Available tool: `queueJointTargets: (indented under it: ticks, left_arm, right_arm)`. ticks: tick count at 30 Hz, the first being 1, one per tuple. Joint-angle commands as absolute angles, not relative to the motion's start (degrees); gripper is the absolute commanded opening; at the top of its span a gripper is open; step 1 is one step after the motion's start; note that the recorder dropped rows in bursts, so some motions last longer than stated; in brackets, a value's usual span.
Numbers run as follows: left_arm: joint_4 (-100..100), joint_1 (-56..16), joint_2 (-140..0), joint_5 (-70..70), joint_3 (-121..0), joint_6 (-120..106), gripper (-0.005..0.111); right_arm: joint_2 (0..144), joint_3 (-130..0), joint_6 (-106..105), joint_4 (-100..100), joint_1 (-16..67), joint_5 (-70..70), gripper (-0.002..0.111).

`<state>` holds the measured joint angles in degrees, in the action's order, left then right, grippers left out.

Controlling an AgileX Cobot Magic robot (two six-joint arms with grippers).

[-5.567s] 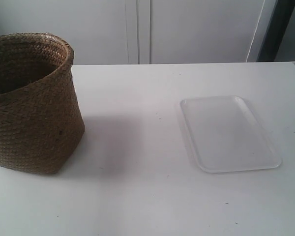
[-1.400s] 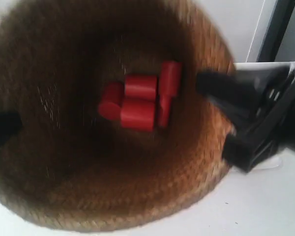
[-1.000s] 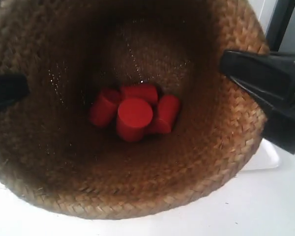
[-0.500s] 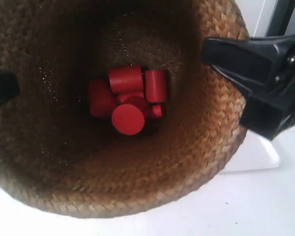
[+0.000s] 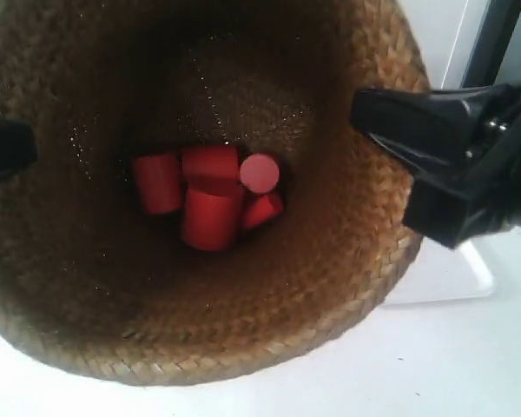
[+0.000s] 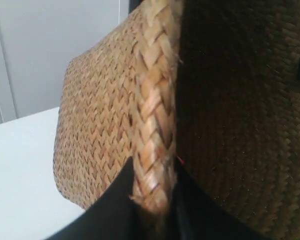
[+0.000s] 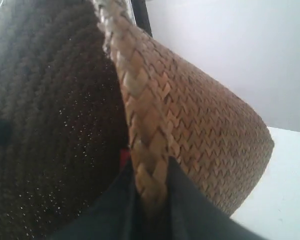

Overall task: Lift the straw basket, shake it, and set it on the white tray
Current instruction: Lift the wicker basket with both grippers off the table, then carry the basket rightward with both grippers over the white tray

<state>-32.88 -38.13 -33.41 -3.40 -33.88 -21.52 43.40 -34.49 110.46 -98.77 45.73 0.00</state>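
The straw basket [image 5: 347,287] is held up off the table, its dark inside turned to the exterior camera. Several red cylinders [image 5: 210,208] lie tumbled at its bottom. The black gripper at the exterior view's right [image 5: 373,113] and the one at the exterior view's left [image 5: 9,152] hold opposite sides of the rim. My left gripper [image 6: 152,185] is shut on the braided rim [image 6: 152,100], one finger inside and one outside. My right gripper [image 7: 149,180] pinches the rim [image 7: 140,110] the same way. Only a corner of the white tray [image 5: 443,278] shows past the basket.
The white table [image 5: 469,373] lies below the basket. Pale cabinet doors [image 5: 443,35] and a dark upright post [image 5: 495,39] stand behind. The basket fills most of the exterior view and hides the rest.
The basket, on the table earlier, now hangs between both grippers. Over the last second it has shifted slightly and the red cylinders have rolled into a new heap, more to the left.
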Motion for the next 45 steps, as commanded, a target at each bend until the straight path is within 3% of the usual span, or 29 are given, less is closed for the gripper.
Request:
queueJointTargets:
  ticks: [1,3,5,7,12,15,17,22,24,30,33,35,39,45]
  left_arm:
    - [-32.85,-38.47,-35.20,2.40,-22.46,-20.73,0.000]
    - [-33.34,-38.47,-36.06,7.30,-21.96,-20.91,0.000]
    - [-29.23,-38.47,-34.11,-7.28,-36.43,-21.84,0.000]
    - [-27.51,-38.47,-32.14,-13.63,-40.47,-21.84,0.000]
    - [-28.02,-38.36,-35.59,2.08,-23.62,-15.08,0.000]
    - [-24.26,-38.47,-35.29,-10.77,-37.32,-15.35,0.000]
    - [-22.88,-38.47,-34.74,-16.05,-42.99,-15.35,0.000]
    - [-22.86,-38.47,-37.41,-4.25,-26.39,-9.63,0.000]
    - [-22.86,-38.47,-37.54,-3.04,-26.01,-9.38,0.000]
    - [-17.90,-38.47,-31.80,-19.95,-44.52,-10.51,0.000]
    - [-17.93,-38.47,-30.73,-16.60,-34.86,-7.25,0.000]
    - [-17.93,-38.47,-32.49,-5.66,-24.85,-3.89,0.000]
    - [-13.36,-38.47,-31.81,-20.30,-42.79,-3.85,0.000]
    - [-12.59,-38.47,-36.32,-21.80,-48.23,1.34,0.000]
  right_arm:
    - [46.49,-24.91,109.67,-98.90,45.79,7.09,0.000]
    - [47.22,-26.08,109.67,-99.95,45.79,9.64,0.000]
    - [40.55,-36.71,109.01,-99.95,45.79,-3.63,0.000]
    - [37.38,-38.09,109.23,-99.95,45.79,-5.22,0.000]
    - [48.00,-25.12,110.95,-99.65,45.79,9.80,0.000]
    - [44.89,-38.15,110.56,-99.95,45.79,-5.54,0.000]
    - [41.28,-41.70,109.77,-99.95,45.79,-7.33,0.000]
    - [49.30,-28.38,110.86,-99.81,45.79,5.73,0.000]
    - [50.49,-28.71,110.86,-99.95,45.79,6.81,0.000]
    - [40.55,-38.97,109.31,-99.95,45.79,-5.09,0.000]
    - [44.32,-27.40,110.33,-99.76,45.79,3.92,0.000]
    - [49.74,-24.55,112.73,-99.95,45.79,9.90,0.000]
    - [42.24,-40.04,110.55,-99.95,45.79,-7.68,0.000]
    - [38.88,-42.34,116.03,-99.95,45.79,-0.62,0.000]
